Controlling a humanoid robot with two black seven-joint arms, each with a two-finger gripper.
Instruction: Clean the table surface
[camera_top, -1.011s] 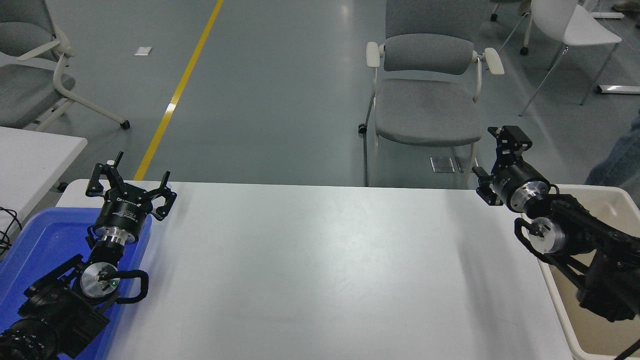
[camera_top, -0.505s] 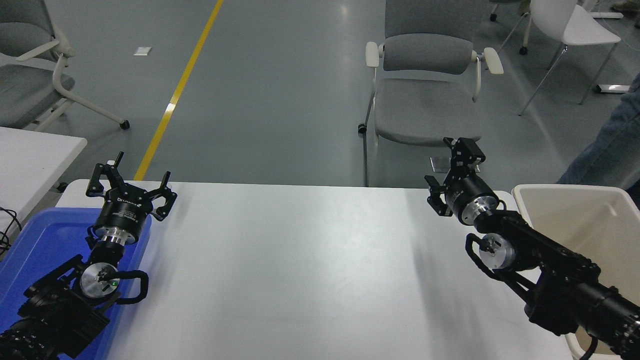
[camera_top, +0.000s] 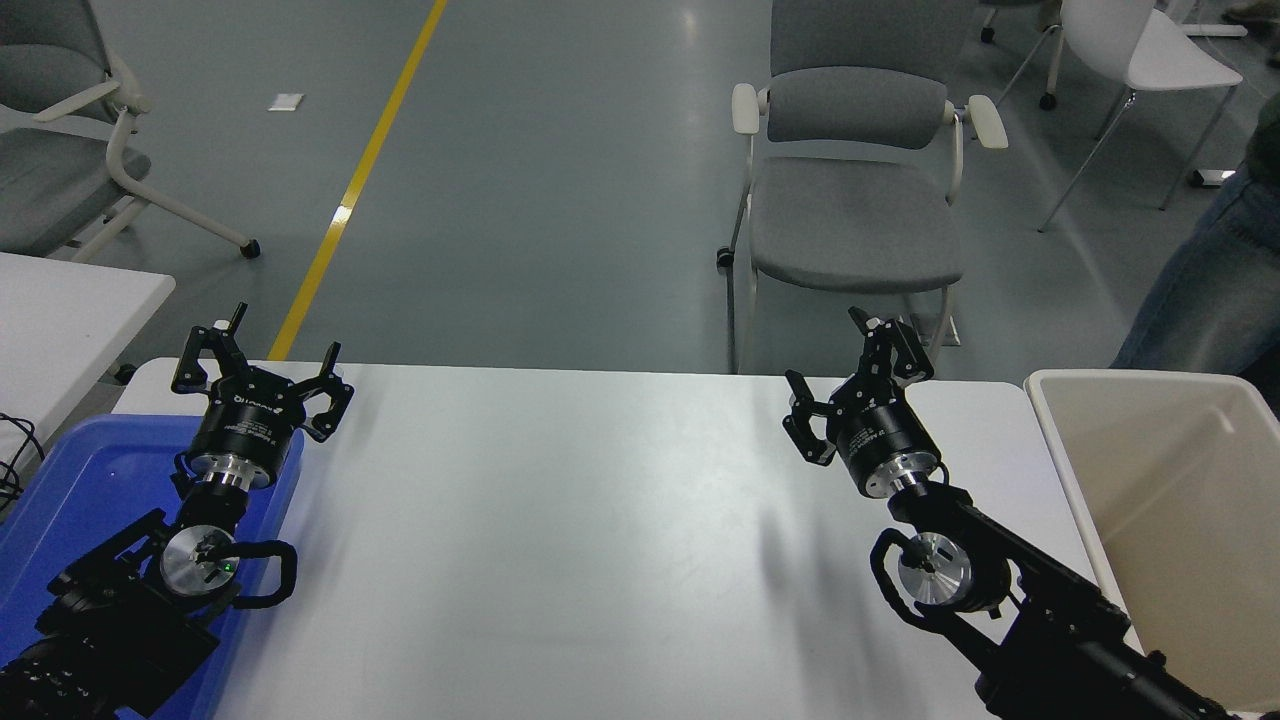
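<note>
Both grippers gape empty; the right gripper (camera_top: 856, 385) has swung left from the beige bin (camera_top: 1160, 470) over the table surface (camera_top: 600, 540). The left gripper (camera_top: 258, 372) stays parked. A person (camera_top: 1215, 280) is cut off at the right edge.

Small white print on left pincer (camera_top: 262, 368), too blurred to read.

Your right gripper (camera_top: 850, 375) has swung leftward, off the beige bin (camera_top: 1160, 470) where it hung a second ago, and now sits over the far right part of the surface (camera_top: 600, 540), its open fingers pointing away from you. Its arm now lies across the surface's right end instead of the bin. Its shadow has shifted left with it. At the right edge, the person (camera_top: 1215, 290) has apparently stepped nearer; more of a leg shows.
</note>
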